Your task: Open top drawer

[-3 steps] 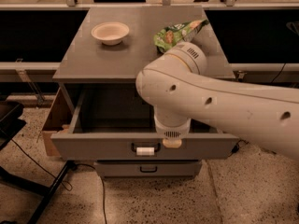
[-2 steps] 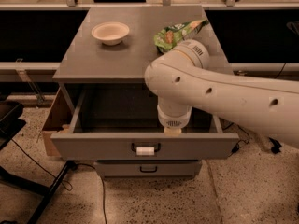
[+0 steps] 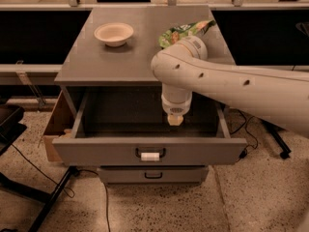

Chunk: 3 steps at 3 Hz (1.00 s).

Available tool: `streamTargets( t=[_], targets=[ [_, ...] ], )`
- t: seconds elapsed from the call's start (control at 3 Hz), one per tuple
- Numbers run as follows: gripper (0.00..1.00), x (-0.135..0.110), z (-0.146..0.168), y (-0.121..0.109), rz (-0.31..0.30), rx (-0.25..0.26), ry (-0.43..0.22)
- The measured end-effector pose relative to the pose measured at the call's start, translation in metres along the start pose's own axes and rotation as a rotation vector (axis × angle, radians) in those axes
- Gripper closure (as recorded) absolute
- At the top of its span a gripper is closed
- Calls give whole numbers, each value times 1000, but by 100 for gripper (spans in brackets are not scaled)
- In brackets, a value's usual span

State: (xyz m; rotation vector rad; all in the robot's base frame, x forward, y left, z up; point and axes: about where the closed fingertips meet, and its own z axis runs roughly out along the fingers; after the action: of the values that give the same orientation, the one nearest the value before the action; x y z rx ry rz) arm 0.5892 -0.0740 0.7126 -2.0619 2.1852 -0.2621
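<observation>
The top drawer [image 3: 111, 151] of the grey cabinet stands pulled well out, its deep grey interior showing bare. Its black handle with a small white tag [image 3: 150, 155] is at the middle of the front panel. My white arm reaches in from the right. My gripper [image 3: 175, 120] hangs over the open drawer's inside, right of centre, above and behind the handle and apart from it. It holds nothing that I can see.
On the cabinet top [image 3: 96, 57] sit a white bowl [image 3: 114, 34] at the back left and a green snack bag [image 3: 183, 31] at the back right. A lower drawer [image 3: 153, 175] is shut. A cardboard box [image 3: 55, 124] and cables [image 3: 58, 187] lie left.
My arm has moved down and drawn back from the drawer's front, so the gripper moved from near the handle to over the drawer's inside. The drawer stays open.
</observation>
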Motion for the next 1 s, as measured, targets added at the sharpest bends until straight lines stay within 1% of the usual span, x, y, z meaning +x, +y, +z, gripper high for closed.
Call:
streamTargets(
  t=[0.33, 0.67, 1.0],
  targets=[
    [100, 3, 29, 7, 28, -44, 8],
    [100, 23, 40, 48, 121, -87, 12],
    [100, 25, 38, 48, 124, -89, 14]
  ],
)
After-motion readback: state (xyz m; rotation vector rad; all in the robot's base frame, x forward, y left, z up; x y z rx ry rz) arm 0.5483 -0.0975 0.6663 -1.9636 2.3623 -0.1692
